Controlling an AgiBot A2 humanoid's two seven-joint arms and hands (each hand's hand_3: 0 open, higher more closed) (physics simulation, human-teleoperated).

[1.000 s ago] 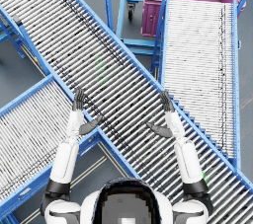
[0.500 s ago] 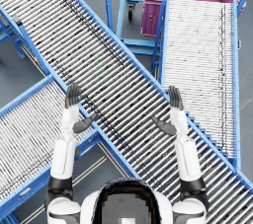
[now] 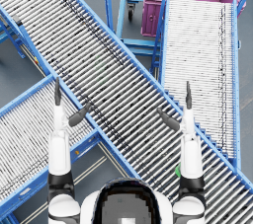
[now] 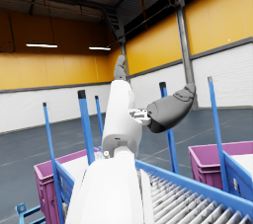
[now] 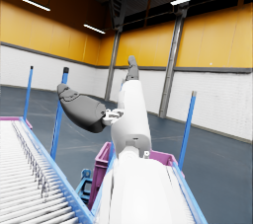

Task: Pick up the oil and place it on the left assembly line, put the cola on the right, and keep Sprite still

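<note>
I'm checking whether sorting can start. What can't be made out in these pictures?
Oil and cola: in no view; both wrist views face the hall walls, with only part of the rollers showing.
Green thing beside the right forearm, head view: mostly hidden by the arm; whether it is Sprite cannot be told.
Faint green speck on the middle conveyor, head view: too small to name.

Blue-framed grey roller conveyor [image 3: 197, 60], magenta bin [image 3: 152, 20], yellow walls [image 4: 222, 16]

head steeply down, wrists level outward
</note>
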